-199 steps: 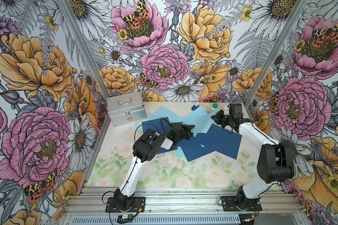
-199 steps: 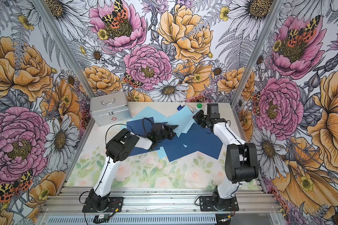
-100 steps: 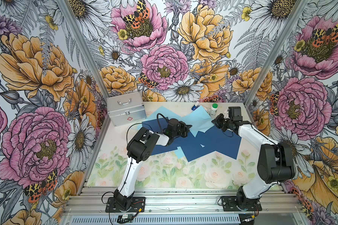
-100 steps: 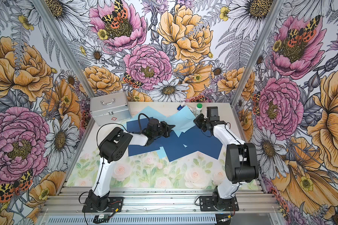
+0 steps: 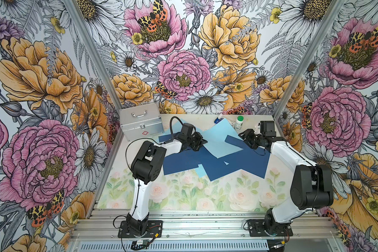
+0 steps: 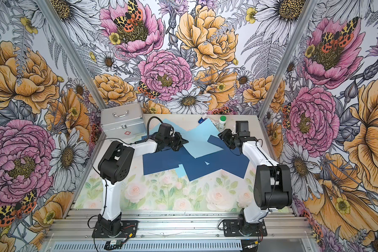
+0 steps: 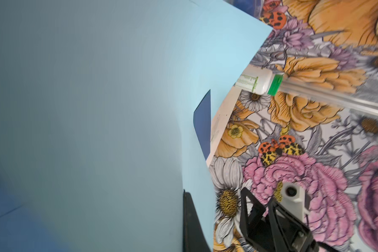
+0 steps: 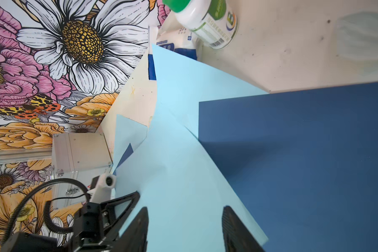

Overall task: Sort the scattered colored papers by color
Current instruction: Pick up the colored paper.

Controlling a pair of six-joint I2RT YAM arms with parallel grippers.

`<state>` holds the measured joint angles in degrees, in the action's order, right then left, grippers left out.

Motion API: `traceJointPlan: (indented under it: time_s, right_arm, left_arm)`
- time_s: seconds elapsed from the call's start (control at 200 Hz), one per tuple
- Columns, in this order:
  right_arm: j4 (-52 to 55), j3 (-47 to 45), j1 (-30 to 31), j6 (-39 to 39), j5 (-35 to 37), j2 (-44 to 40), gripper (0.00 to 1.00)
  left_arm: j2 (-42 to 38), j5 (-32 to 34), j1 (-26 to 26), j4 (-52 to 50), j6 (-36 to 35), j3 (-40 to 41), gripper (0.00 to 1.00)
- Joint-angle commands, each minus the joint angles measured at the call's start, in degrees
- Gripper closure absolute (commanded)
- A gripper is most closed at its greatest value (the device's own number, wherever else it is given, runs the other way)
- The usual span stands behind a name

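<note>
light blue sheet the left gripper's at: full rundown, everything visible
The large light sky-blue paper sheet is thin, plain, matte and rectangular, and it bows upward instead of lying flat. It sits at the table's far middle, overlapping dark navy paper sheets, its corners stopping short of the green-capped white bottle. The left gripper is shut on one edge; the right gripper hovers part open, clear of the sheet.

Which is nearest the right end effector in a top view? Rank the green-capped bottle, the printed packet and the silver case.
From the right end effector:
1. Green-capped bottle, just behind it, toward the back wall.
2. Printed packet, farther along the back edge.
3. Silver case, across the table in the far corner.
</note>
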<state>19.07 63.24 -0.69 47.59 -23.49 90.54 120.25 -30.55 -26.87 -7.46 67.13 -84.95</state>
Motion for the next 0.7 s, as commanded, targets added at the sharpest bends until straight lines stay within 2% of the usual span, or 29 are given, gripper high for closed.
traceJointPlan:
  time_s: [0.0,0.075,0.205,0.275,0.375,0.475,0.61,0.696]
  right_arm:
    - [2.7,-1.1,-1.0,-4.3,1.7,-1.8,0.45]
    - [2.9,-1.5,-1.4,-5.5,1.9,-2.1,0.45]
    - [3.0,-1.6,-1.4,-6.7,1.6,-2.0,0.45]
    - [2.9,-1.6,-1.4,-7.3,1.3,-1.8,0.45]
    - [3.0,-1.6,-1.2,-8.1,0.9,-1.8,0.45]
    - [3.0,-1.5,-0.7,-8.7,0.9,-1.8,0.45]
    - [3.0,-1.1,0.6,-9.4,1.1,-1.4,0.45]
    - [2.9,-0.9,1.8,-9.7,1.0,-1.1,0.45]
  left_arm:
    - [-4.3,-0.2,0.4,-24.6,-22.9,-5.9,1.0]
    - [-5.5,0.2,0.7,-32.0,-29.0,-7.7,1.0]
    - [-8.7,-3.8,1.4,-38.1,-36.2,-6.3,1.0]
    - [-10.6,-2.4,1.4,-43.8,-40.7,-5.5,1.0]
    - [-13.2,2.2,1.4,-51.8,-46.7,-3.8,1.0]
    - [-14.8,9.5,1.4,-57.5,-50.6,-1.5,1.0]
    - [-15.5,19.8,2.3,-60.1,-51.9,2.6,1.0]
    - [-18.6,22.4,3.5,-60.3,-51.6,4.4,1.0]
